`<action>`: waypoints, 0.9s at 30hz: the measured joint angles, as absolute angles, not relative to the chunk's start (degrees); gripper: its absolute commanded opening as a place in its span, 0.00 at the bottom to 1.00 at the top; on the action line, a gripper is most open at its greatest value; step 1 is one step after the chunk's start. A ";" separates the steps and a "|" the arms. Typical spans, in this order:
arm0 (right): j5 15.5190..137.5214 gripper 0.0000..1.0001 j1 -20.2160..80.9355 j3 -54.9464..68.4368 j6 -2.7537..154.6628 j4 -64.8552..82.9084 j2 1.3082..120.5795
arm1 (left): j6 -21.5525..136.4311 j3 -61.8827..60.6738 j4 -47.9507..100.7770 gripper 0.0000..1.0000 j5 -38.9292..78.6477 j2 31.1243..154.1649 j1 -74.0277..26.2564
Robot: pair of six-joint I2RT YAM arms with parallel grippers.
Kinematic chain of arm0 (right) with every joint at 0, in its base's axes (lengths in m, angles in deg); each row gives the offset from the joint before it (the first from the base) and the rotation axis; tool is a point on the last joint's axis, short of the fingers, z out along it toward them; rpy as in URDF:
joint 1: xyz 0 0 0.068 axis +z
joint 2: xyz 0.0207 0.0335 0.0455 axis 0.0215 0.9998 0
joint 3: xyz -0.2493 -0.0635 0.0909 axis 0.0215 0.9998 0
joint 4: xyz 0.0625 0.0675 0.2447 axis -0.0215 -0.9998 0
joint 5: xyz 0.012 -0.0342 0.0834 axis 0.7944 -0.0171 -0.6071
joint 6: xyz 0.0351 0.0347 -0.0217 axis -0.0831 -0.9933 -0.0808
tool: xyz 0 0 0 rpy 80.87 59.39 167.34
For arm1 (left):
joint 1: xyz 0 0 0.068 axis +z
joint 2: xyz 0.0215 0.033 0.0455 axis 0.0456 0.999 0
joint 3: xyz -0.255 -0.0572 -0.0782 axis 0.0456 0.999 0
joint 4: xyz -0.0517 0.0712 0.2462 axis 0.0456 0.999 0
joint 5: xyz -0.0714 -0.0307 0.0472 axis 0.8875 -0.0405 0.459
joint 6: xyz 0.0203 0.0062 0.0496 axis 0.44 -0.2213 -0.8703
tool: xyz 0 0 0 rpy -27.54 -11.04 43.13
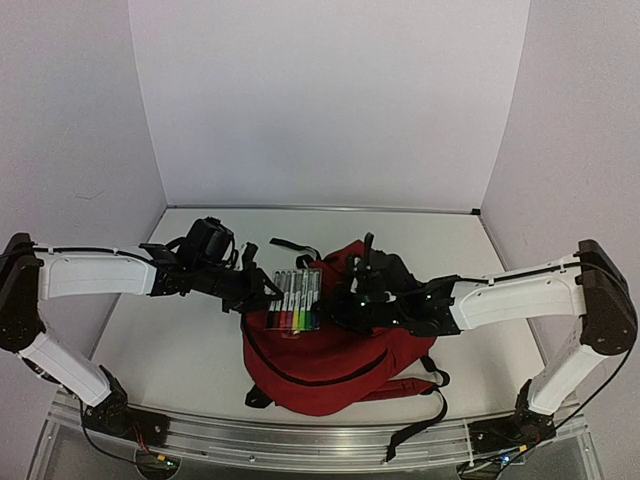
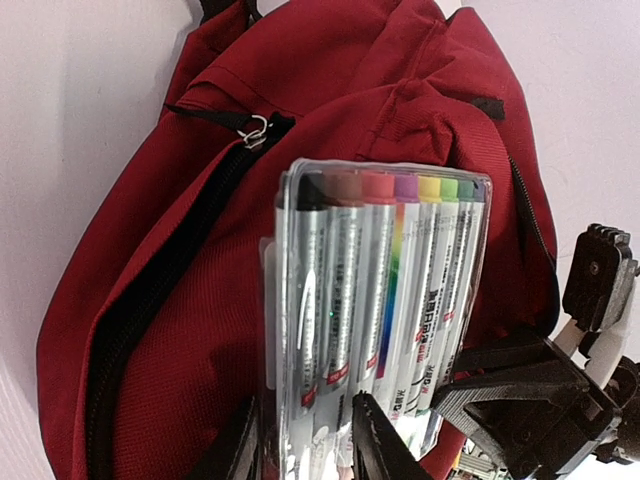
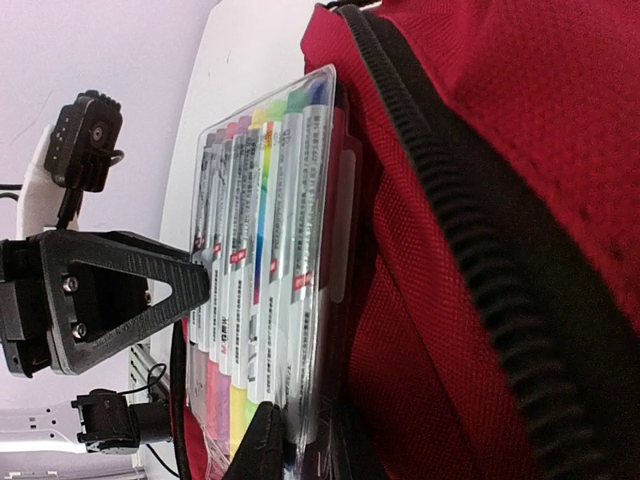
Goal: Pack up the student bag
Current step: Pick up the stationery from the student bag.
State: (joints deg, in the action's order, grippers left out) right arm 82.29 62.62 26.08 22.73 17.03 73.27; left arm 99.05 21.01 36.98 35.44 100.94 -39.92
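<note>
White surface (image 1: 200,330), bounded by pale walls (image 1: 330,100) at left, far and right. Lying directly on it, right of centre and toward the near edge: red backpack (image 1: 330,375), slumped, black zip curving across its front. Black straps (image 1: 425,415) trailing from its near right corner onto the surface; one more strap end at its far side.

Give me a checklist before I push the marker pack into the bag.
1. Hold by left pincer on pack: ok.
2. Hold by right pincer on pack: ok.
3. The pack rests over the bag: ok.
4. The zip is parted: ok.
5. Gap wide enough for pack: cannot tell.
</note>
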 measured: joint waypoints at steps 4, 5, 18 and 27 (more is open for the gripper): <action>82.28 0.00 62.57 27.41 22.29 19.46 71.58 | 100.23 22.61 35.55 0.59 35.67 98.78 -40.07; 82.25 0.00 62.59 27.46 22.44 19.73 70.94 | 100.62 22.76 35.40 0.64 35.53 98.02 -40.08; 79.47 0.00 60.53 27.83 25.79 22.42 60.15 | 101.10 23.27 34.62 0.87 33.62 83.98 -39.76; 72.32 0.00 59.38 26.94 29.31 21.49 59.24 | 100.04 23.21 30.33 0.52 39.88 83.54 -39.76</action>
State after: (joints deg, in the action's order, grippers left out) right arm 72.32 59.38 26.94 29.31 21.49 59.24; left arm 100.04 23.21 30.33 39.88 83.54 -39.76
